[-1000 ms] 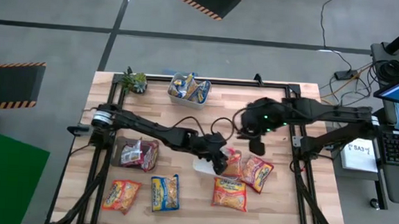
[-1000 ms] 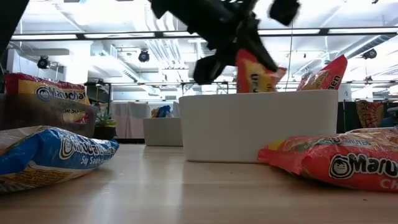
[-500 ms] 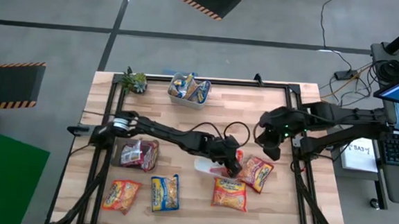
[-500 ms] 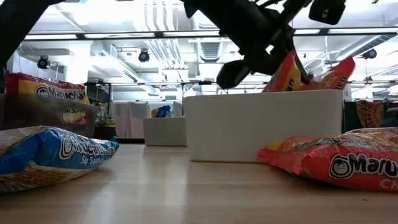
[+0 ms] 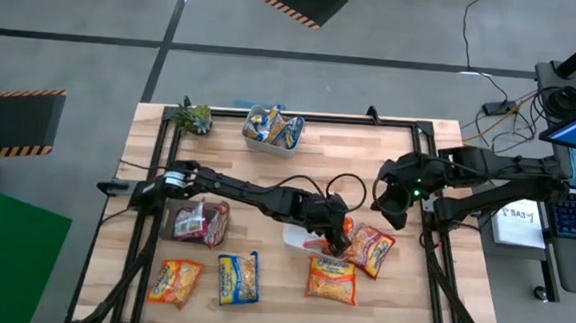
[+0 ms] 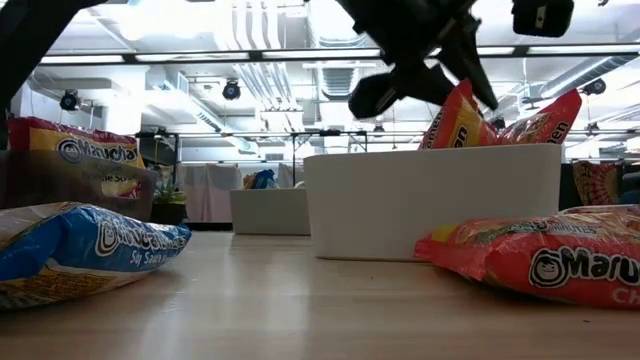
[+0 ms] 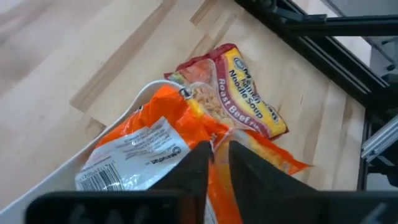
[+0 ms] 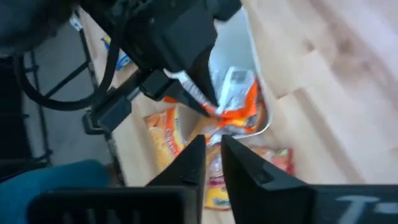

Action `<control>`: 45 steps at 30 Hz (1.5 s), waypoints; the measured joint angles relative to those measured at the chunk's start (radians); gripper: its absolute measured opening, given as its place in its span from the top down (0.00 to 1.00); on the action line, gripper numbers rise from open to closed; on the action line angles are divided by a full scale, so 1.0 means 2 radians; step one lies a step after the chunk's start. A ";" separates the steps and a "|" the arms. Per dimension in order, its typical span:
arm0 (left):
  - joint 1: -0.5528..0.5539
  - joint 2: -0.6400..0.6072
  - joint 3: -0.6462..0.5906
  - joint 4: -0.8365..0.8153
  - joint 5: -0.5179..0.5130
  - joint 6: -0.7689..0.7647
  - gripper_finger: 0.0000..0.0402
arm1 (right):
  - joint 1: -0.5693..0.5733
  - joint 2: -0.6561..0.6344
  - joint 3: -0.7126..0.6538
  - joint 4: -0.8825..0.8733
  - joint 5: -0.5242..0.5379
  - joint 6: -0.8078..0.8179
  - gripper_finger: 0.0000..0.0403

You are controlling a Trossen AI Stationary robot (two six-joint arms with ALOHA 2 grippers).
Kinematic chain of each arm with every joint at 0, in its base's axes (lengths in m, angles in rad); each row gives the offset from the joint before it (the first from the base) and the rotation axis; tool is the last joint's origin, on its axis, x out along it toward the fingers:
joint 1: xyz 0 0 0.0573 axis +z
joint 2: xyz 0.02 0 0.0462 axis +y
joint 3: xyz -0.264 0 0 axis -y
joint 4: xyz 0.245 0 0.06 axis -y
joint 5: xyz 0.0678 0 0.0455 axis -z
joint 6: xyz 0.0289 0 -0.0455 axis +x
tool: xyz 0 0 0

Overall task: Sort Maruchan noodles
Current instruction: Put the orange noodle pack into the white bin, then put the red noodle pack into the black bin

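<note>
My left gripper reaches across the table over a white tray and is shut on an orange noodle packet. That packet stands in the tray beside a red one. More packets lie flat on the wood: a red beef one, an orange one, a blue-and-yellow one and another orange one. My right gripper hangs shut and empty above the table's right side, looking down at the tray. My left gripper pinches the orange packet's upper edge between its two fingers. The fingers slant down from the table's left. The packet leans tilted with its lower part inside the white tray and its top sticking out above the rim.
A dark tray with red packets sits at the left. A clear tray with blue packets stands at the far edge beside a small plant. Black frame rails run along the table's sides.
My left gripper has carried the orange packet toward the table's right edge while it leans in the white tray. The tray has slid slightly right. My right gripper has drawn back toward the right edge and rolled.
</note>
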 joint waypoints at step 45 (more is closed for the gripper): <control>-0.067 -0.403 -0.255 -0.018 -0.182 0.095 0.81 | 0.214 -0.070 -0.401 0.228 0.056 0.654 0.48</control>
